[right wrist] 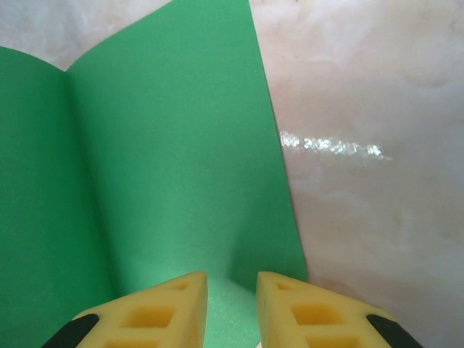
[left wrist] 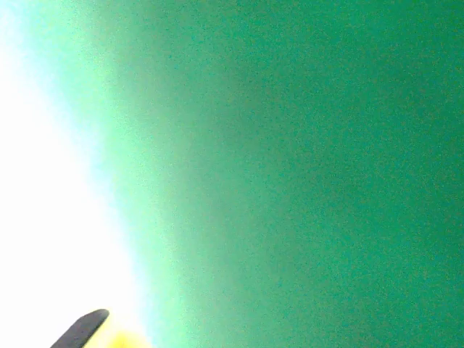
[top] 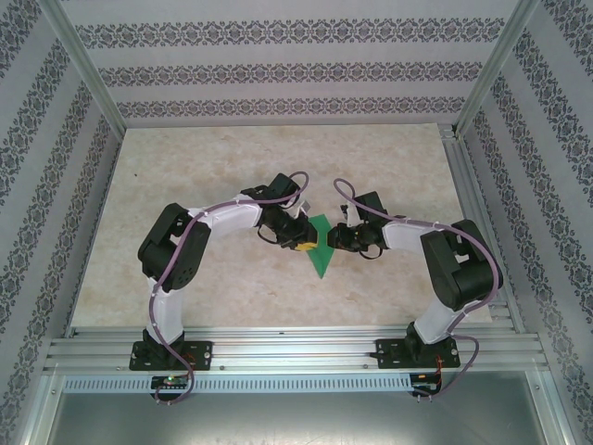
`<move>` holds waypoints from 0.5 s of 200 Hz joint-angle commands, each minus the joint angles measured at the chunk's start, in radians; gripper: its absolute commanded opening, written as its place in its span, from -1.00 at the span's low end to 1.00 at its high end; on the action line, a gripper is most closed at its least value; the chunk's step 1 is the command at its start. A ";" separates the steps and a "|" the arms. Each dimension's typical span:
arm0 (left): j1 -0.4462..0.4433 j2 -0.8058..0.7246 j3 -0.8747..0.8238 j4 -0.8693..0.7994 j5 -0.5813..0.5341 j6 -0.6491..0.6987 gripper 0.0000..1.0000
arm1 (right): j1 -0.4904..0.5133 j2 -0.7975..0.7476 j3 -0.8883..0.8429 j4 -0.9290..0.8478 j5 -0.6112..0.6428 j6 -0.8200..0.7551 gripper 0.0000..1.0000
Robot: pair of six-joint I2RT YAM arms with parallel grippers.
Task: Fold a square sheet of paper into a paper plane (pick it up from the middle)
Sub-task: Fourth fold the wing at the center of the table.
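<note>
The green sheet of paper point(top: 320, 248) is folded into a narrow shape whose point faces the near edge, and it sits between my two grippers at the table's middle. My left gripper point(top: 300, 242) is at its left edge. In the left wrist view the paper point(left wrist: 304, 174) lies so close that it covers the jaws, with one dark fingertip point(left wrist: 83, 328) at the bottom left. My right gripper point(top: 336, 238) is at the right edge. In the right wrist view its yellow fingers point(right wrist: 163, 308) stand slightly apart, the gripper point(right wrist: 232, 281) open around the creased paper point(right wrist: 167, 145).
The pale marble-patterned table point(top: 185, 176) surrounds the paper. Aluminium frame rails point(top: 296, 348) run along the near edge, and patterned walls point(top: 278, 69) close in the back and sides.
</note>
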 commanded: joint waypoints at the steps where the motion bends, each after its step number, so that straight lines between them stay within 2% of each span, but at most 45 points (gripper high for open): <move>1: -0.016 0.003 0.020 0.034 -0.024 -0.015 -0.53 | 0.009 0.033 0.023 -0.045 -0.008 -0.042 -0.48; 45: -0.016 -0.010 0.035 0.034 -0.027 -0.003 -0.35 | 0.013 0.033 0.023 -0.042 0.006 -0.024 -0.48; 100: -0.040 -0.079 -0.019 0.069 -0.140 -0.033 -0.28 | 0.024 0.033 0.022 -0.035 0.016 -0.002 -0.48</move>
